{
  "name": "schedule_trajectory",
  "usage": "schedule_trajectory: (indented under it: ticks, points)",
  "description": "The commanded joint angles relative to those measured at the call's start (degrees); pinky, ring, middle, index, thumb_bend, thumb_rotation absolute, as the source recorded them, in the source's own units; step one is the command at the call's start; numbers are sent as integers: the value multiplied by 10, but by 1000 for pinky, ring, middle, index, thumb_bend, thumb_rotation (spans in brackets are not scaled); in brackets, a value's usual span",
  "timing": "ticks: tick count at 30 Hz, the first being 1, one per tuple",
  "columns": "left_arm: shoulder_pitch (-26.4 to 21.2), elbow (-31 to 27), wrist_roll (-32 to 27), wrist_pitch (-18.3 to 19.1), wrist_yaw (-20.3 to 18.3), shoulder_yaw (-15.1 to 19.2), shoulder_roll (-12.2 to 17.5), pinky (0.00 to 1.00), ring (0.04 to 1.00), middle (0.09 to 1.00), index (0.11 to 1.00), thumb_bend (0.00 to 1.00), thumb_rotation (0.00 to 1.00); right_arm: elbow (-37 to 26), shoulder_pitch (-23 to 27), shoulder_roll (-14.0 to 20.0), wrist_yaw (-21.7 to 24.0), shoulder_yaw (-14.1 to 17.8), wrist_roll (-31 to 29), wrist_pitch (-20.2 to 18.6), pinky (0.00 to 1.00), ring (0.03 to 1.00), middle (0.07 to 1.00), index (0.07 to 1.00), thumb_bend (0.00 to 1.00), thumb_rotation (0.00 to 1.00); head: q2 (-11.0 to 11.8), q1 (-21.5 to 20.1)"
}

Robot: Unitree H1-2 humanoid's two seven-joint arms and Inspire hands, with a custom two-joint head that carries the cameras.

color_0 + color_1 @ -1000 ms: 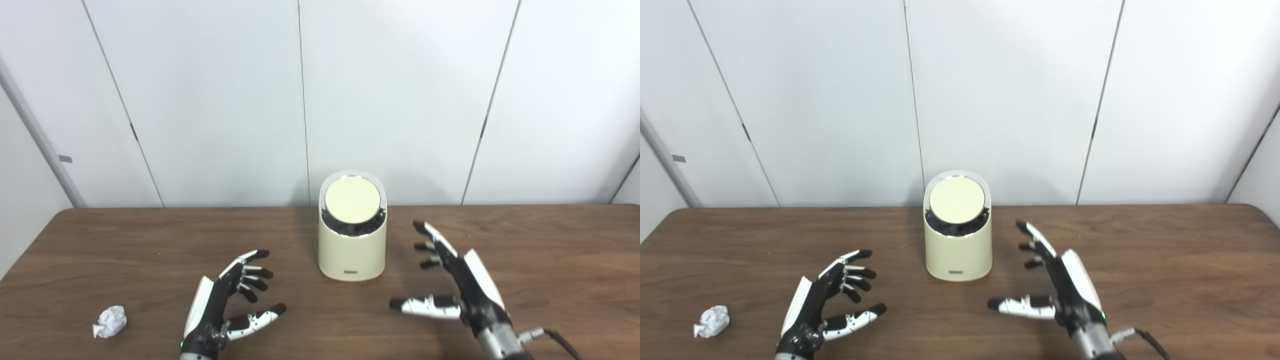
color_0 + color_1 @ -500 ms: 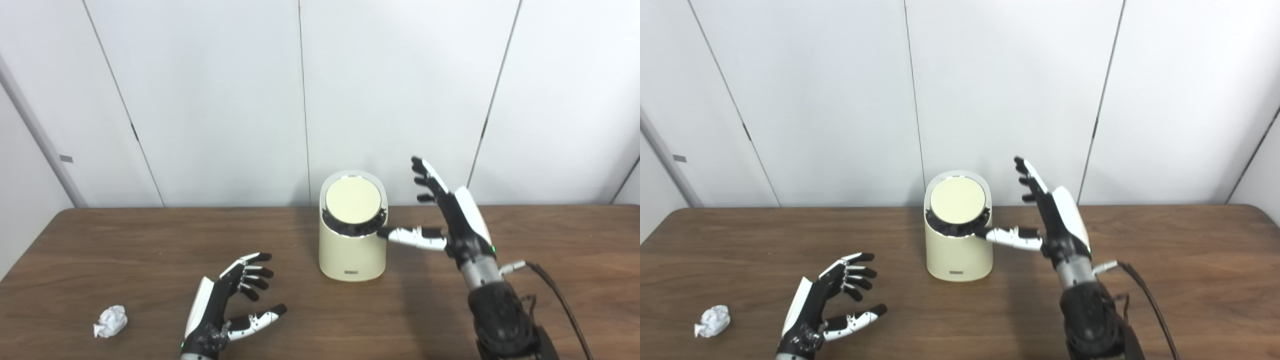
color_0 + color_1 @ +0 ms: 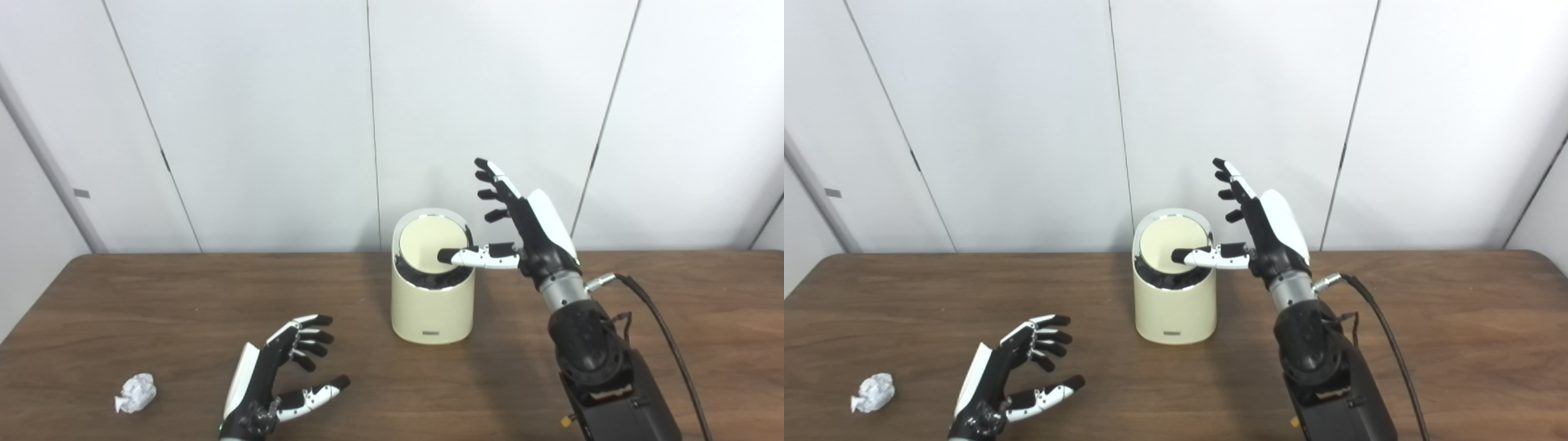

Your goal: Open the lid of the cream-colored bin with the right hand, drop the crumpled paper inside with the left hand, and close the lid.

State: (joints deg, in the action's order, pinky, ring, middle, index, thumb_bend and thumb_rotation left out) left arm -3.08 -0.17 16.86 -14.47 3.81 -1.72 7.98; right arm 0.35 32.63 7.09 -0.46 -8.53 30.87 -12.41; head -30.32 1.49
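We see the cream-colored cylindrical plastic bin (image 3: 432, 300) standing upright on the dark brown wooden surface (image 3: 704, 318), midway between its left and right edges and nearer the far edge than the near one. Its round cream lid (image 3: 429, 244) sits tilted in the slanted top, above a dark gap along its lower rim. Our right hand (image 3: 530, 229) is raised just right of the bin with its fingers (image 3: 493, 180) spread apart and pointing up, holding nothing, while its thumb (image 3: 474, 257) reaches left across the lid; we cannot tell whether the tip touches it. Our left hand (image 3: 272, 383) hovers near the near edge, left of the bin, fingers loosely curled and apart, empty. The small white crumpled paper ball (image 3: 136, 393) lies near the near left corner, well apart from that hand.
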Motion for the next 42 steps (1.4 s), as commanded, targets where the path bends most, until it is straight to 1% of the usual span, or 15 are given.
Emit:
schedule_trajectory:
  ticks: [1,11,17,22,28,31,37,42]
  points:
    - [-8,-16,-3,-14,5,4,2,478,599,654,748,678,29,-9,40,0,-12,-1,6,17,628,810,898,924,796,298,0,0]
    - [-10,-17,-5,-12,5,4,-1,472,589,651,748,675,20,32,63,-3,-28,-14,21,18,631,811,895,918,788,287,2,3]
    - [-12,-17,-1,-12,5,4,0,473,595,652,750,675,28,44,70,0,-25,-19,26,6,613,805,890,921,776,294,2,4]
    - [-13,-20,-2,-8,5,4,-1,462,585,649,746,679,22,51,73,3,-23,-19,25,5,625,813,893,922,777,285,2,4]
    - [-12,-19,-2,-12,5,4,0,456,581,648,747,682,22,64,72,7,-25,-23,25,12,619,798,878,914,810,255,2,4]
    - [-10,-21,-2,-10,5,5,0,465,587,650,746,681,25,73,71,8,-28,-26,23,19,630,808,881,907,826,234,0,5]
    - [-8,-24,-4,-11,5,5,-1,460,583,652,746,682,25,88,72,10,-26,-32,26,15,650,826,894,914,837,224,-1,5]
    - [-6,-26,-1,-8,6,5,-3,472,591,653,742,679,31,102,72,12,-29,-36,29,16,637,816,895,913,857,199,-2,6]
